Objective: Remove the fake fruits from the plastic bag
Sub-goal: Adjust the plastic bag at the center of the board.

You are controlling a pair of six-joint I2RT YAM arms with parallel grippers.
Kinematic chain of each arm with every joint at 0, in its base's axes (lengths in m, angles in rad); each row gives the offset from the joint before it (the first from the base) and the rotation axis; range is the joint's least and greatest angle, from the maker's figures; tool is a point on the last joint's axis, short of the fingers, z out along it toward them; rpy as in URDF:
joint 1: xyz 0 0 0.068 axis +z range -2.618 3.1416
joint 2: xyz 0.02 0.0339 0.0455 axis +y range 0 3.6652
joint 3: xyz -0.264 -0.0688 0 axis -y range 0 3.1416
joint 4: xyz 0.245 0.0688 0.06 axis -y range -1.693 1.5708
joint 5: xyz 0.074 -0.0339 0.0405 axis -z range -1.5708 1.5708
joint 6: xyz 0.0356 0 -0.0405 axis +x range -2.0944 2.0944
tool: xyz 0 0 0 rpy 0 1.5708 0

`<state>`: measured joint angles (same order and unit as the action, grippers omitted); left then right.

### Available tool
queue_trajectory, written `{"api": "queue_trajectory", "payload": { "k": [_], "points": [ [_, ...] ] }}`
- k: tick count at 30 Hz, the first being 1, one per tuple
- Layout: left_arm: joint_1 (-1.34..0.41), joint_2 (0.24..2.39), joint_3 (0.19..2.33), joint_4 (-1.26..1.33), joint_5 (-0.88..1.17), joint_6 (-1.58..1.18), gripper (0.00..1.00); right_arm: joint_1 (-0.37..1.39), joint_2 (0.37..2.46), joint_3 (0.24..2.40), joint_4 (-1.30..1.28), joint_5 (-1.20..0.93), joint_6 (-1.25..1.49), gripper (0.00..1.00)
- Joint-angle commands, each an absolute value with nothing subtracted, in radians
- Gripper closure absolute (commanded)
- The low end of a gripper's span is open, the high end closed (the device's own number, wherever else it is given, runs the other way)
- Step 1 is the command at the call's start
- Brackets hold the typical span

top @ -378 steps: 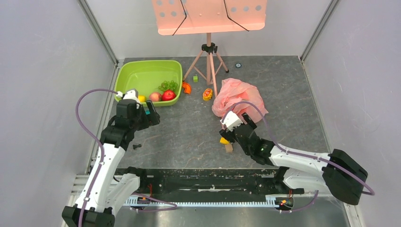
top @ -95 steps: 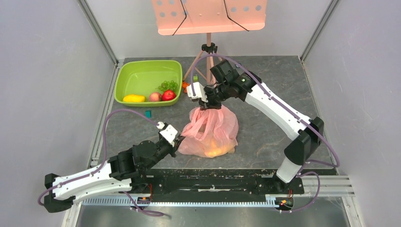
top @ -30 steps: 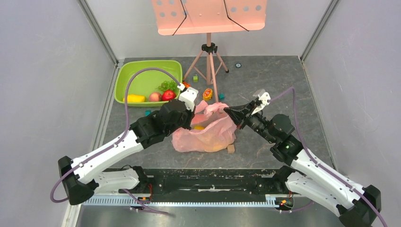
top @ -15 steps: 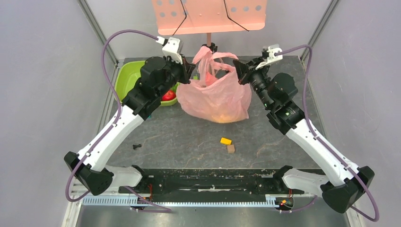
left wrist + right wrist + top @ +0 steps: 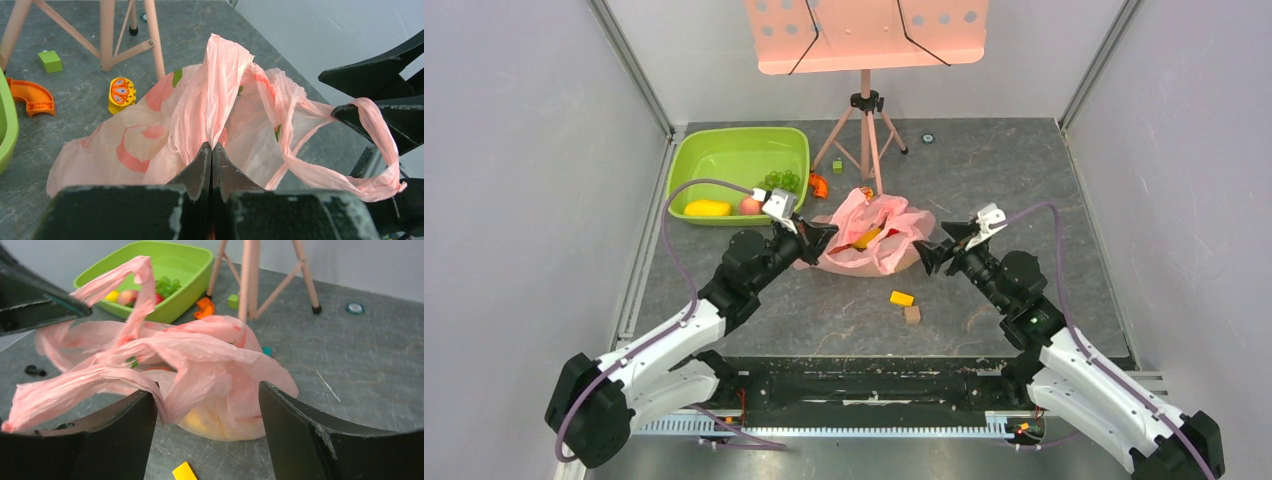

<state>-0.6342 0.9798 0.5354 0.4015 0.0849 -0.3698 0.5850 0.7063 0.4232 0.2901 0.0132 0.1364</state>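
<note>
Left fingers point(image 5: 200, 172) clenched flat together on a raised fold of the plastic bag point(image 5: 150, 135), at the bag's left edge. Right fingers point(image 5: 295, 435) spread wide and released at the bag's right edge, one loop handle point(image 5: 382, 135) hooked over one of them, nothing squeezed between. Bag itself slumped and crumpled on the worktop point(image 5: 1024, 190) between both arms, opening upward. Inside, through that opening, a yellow fruit point(image 5: 868, 238); from the right wrist view, a yellow glow through the thin film low down, shape not clear. On the near side of the bag and apart from it, a yellow cube point(image 5: 902, 298) and a tan cube point(image 5: 912, 314), near each other. Behind the bag, a small yellow-and-orange toy point(image 5: 121, 93), then an orange curved piece point(image 5: 29, 96) and a green cube point(image 5: 50, 61) farther back. Off to the left, a lime-green basin point(image 5: 724, 160) holding a yellow mango shape point(image 5: 708, 208), a pinkish peach point(image 5: 749, 205) and green grapes point(image 5: 777, 181). At the back, a pink stand point(image 5: 864, 40) on a tripod, its legs planted behind the bag, and a small dark disc point(image 5: 928, 138) beside one leg
</note>
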Motion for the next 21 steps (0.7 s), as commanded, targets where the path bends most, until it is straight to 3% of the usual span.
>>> {"api": "queue_trajectory", "payload": {
  "k": [1, 7, 13, 21],
  "points": [
    [-0.632, 0.901, 0.509, 0.587, 0.123, -0.445, 0.98, 0.585, 0.649, 0.441, 0.359, -0.187, -0.030, 0.22],
    [-0.632, 0.850, 0.525, 0.512, 0.120, -0.404, 0.91, 0.584, 0.660, 0.492, 0.331, -0.428, -0.287, 0.15],
    [-0.631, 0.849, 0.620, 0.328, 0.141, -0.326, 0.85, 0.586, 0.734, 0.619, 0.200, -0.472, -0.563, 0.10],
    [-0.630, 0.860, 0.615, 0.324, 0.153, -0.328, 0.85, 0.622, 0.843, 0.782, -0.050, -0.535, -0.914, 0.07]
  ]
}}
